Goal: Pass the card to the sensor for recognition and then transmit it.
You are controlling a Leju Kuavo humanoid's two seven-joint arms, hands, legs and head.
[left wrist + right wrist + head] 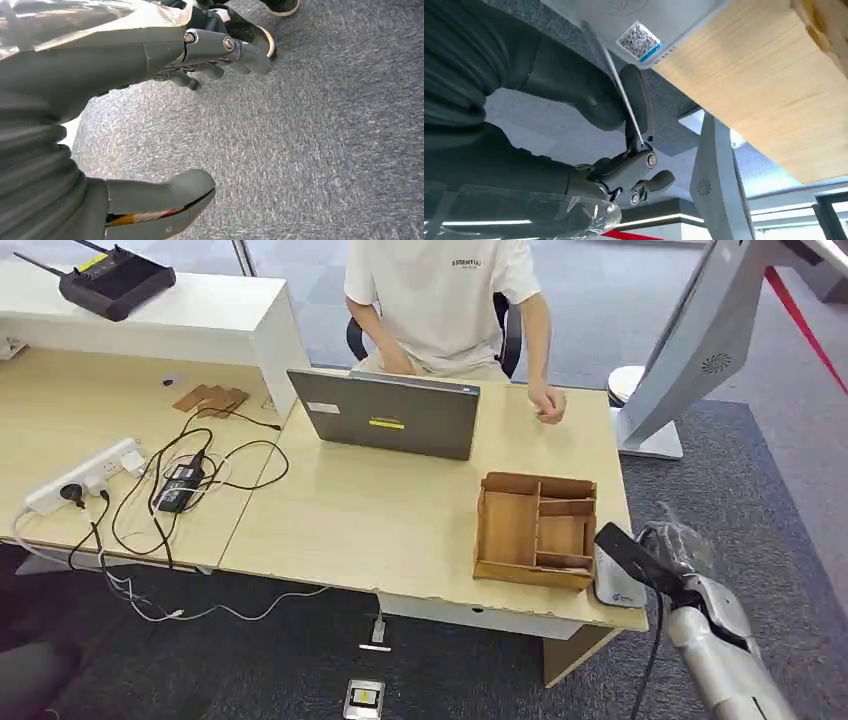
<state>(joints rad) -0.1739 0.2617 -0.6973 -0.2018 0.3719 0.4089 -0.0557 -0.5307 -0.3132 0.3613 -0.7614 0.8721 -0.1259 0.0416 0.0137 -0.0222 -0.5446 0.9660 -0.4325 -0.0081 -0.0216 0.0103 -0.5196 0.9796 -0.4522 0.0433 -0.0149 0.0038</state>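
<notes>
Going L to R, you've got the left hand [210, 57] hanging over grey carpet [310, 150], thumb and fingers apart w/ nothing between them. On the desk [400, 520] sit a power strip [85, 475], a laptop [390, 415] w/ a person [440, 290] seated behind it, then a wooden organizer [537, 530]. At the desk's right corner lies the white sensor [615, 585], and your right hand [629, 145] is just beside it, pinching the card [619, 85] edge-on btw thumb and fingers.
</notes>
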